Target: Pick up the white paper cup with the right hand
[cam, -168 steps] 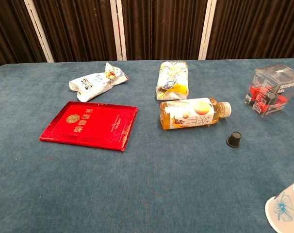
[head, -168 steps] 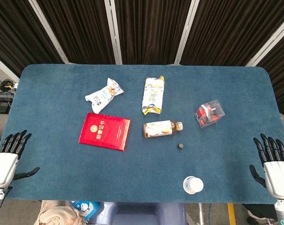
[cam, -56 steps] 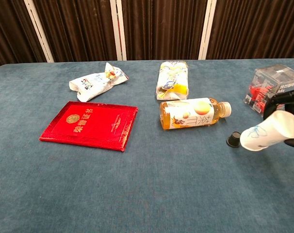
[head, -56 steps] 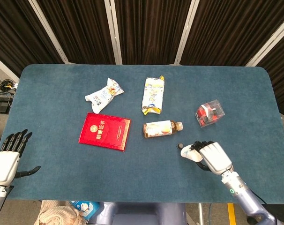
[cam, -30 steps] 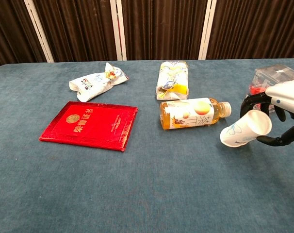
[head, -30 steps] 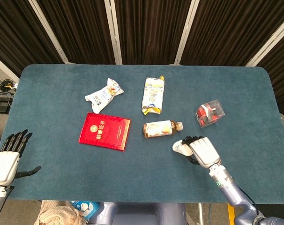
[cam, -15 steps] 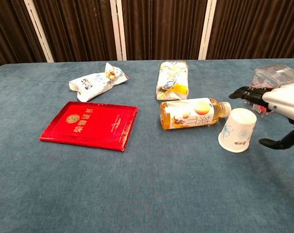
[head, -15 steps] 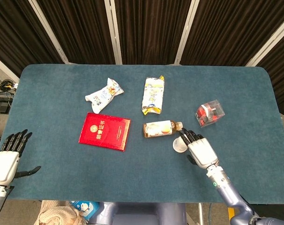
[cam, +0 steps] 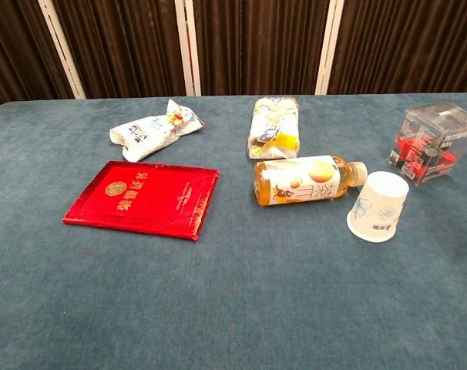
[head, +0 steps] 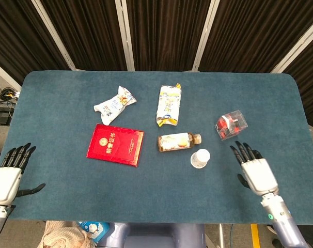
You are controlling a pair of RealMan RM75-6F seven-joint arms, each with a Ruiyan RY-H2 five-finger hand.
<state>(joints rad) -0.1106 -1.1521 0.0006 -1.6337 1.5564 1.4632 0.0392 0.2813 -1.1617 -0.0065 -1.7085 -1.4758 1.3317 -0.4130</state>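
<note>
Reach the empty, spread-fingered right hand [head: 259,174] leftward, then wrap gently round the upside-down white paper cup [head: 200,158], avoiding crushing.

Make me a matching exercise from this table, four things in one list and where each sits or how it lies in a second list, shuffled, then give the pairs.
1. white paper cup
2. drink bottle
3. red booklet
4. right hand

A. lying on its side
B. open, holding nothing
C. upside down beside the bottle's cap
D. flat, left of the bottle

Pairs: 1-C, 2-A, 3-D, 4-B
</note>
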